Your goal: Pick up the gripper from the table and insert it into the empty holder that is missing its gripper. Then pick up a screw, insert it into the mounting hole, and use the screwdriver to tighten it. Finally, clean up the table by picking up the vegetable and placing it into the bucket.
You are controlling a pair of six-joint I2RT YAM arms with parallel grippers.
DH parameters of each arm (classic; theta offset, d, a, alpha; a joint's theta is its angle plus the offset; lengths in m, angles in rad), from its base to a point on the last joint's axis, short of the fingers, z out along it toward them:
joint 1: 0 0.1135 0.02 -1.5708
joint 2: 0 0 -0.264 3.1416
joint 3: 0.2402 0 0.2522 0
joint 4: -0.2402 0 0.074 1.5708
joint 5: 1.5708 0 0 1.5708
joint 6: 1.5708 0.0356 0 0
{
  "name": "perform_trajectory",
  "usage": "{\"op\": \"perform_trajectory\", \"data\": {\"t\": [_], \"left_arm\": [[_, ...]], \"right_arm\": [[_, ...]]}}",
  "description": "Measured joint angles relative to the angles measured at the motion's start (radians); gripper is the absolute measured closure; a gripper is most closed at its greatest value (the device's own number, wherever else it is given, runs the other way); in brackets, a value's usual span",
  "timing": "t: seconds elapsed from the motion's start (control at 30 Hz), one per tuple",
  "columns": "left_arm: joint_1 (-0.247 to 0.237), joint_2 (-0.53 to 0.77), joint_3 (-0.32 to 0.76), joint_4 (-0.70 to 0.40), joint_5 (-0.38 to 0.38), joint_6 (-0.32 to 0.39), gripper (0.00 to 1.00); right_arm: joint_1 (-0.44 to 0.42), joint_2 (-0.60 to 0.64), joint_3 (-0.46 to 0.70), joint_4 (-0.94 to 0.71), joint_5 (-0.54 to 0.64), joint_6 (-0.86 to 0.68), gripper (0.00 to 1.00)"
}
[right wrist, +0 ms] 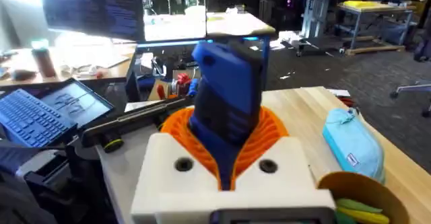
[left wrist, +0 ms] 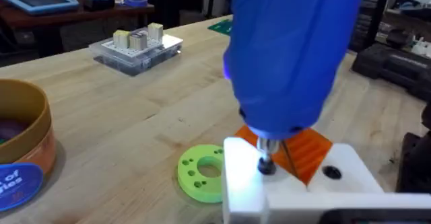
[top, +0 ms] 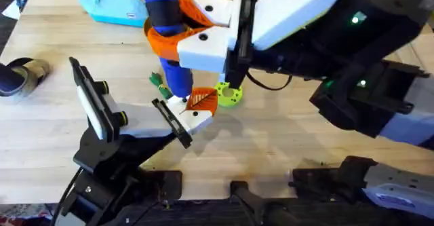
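From here I see the right gripper clamped around the screwdriver, its orange ribbed pads pressed on either side of the thick blue handle, which stands nearly upright above the holder. The screwdriver's metal tip comes down onto the white block at the holder's end, beside a dark round hole in that same white surface; I can't make out whether a screw sits under the tip. The gripper, with its orange ribbed tip, is seated in the holder, just beside the screwdriver's tip on the side away from the left arm's base. The holder itself sits at the end of the left gripper, and I cannot tell whether that one is apart or together. A lime-green disc with holes lies flat on the table, just past the holder and close to the orange tip. The vegetable lies on the wood near the holder, on the opposite side of the screwdriver shaft from the disc. The bucket stands beyond the disc from the holder, well apart from it. A light-blue pouch lies far from the holder at the table's back edge, and a clear box of small blocks sits farther off still.
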Motion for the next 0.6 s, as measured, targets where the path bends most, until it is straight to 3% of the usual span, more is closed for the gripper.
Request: {"op": "perform_trajectory", "data": {"t": [0.6], "left_arm": [[0.000,0.000,0.000,0.000,0.000,-0.002,0.986]], "right_arm": [[0.000,0.000,0.000,-0.011,-0.008,0.000,0.948]]}}
